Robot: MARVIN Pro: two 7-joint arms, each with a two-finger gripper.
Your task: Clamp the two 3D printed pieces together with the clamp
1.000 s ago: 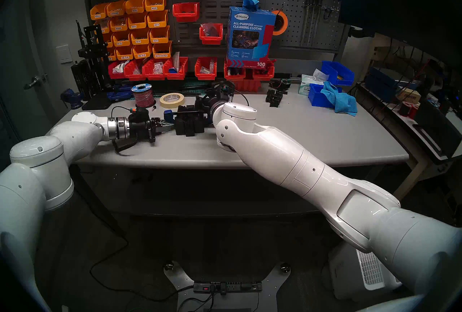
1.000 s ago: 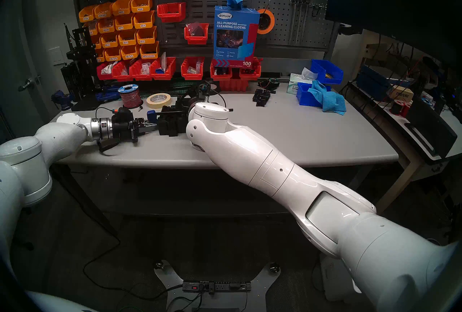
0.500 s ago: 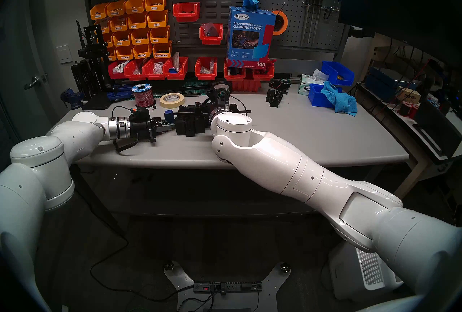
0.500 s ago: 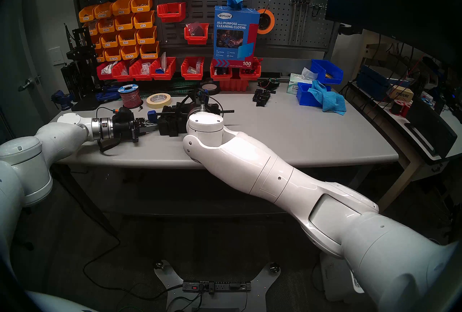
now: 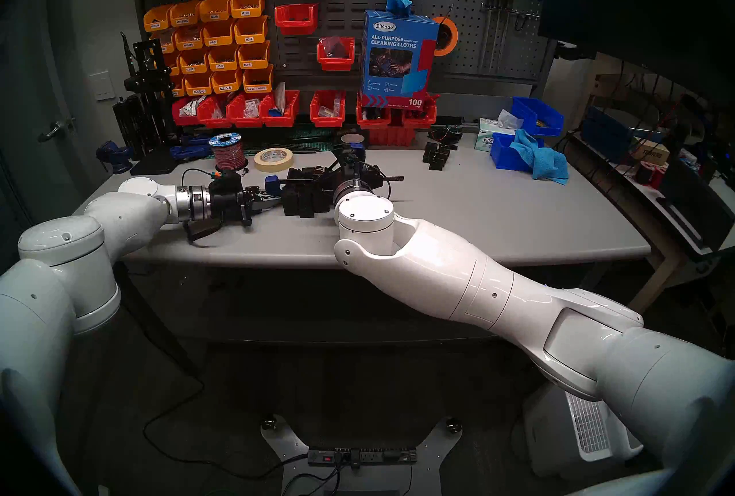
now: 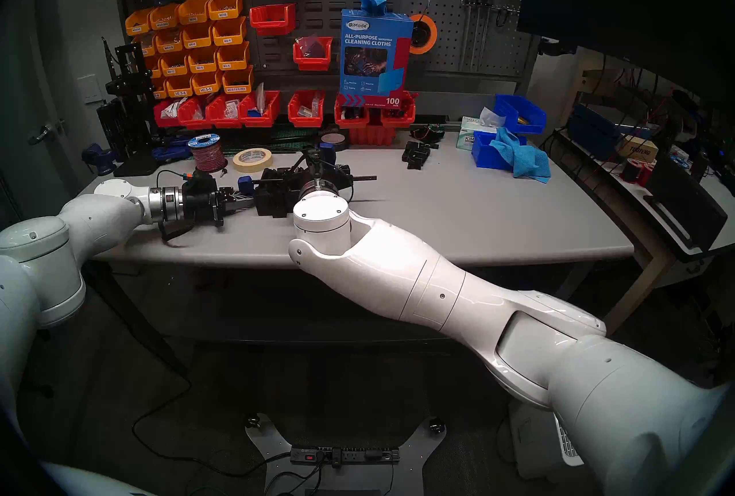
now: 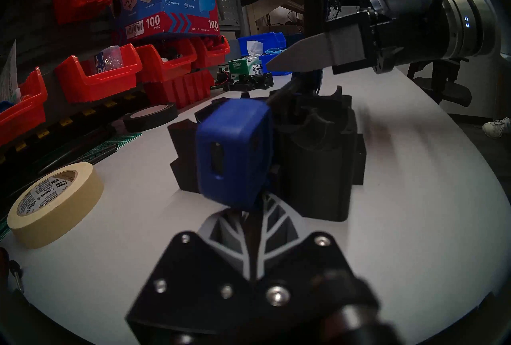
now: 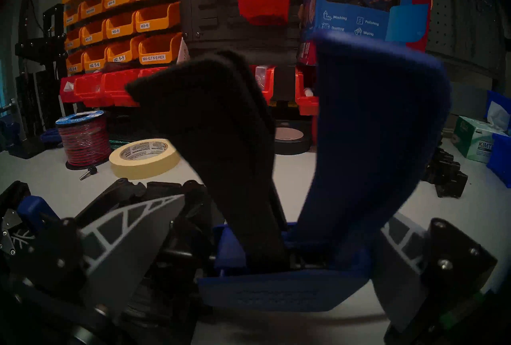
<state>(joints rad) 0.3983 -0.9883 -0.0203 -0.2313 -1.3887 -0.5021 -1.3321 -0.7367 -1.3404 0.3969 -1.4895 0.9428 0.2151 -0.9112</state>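
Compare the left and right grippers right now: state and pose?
The left gripper is shut, pinched on the clamp at its blue end jaw; the right gripper stands open, its fingers straddling the clamp's black trigger and blue handle without squeezing yet. The left gripper comes in from the clamp's end, along the bar; the right gripper comes in from the bench's front edge, across the bar. Both sit at the two 3D printed pieces.

right end effector (image 5: pixel 342 175) hidden behind its own wrist; clamp (image 8: pixel 345 170) handle blurred
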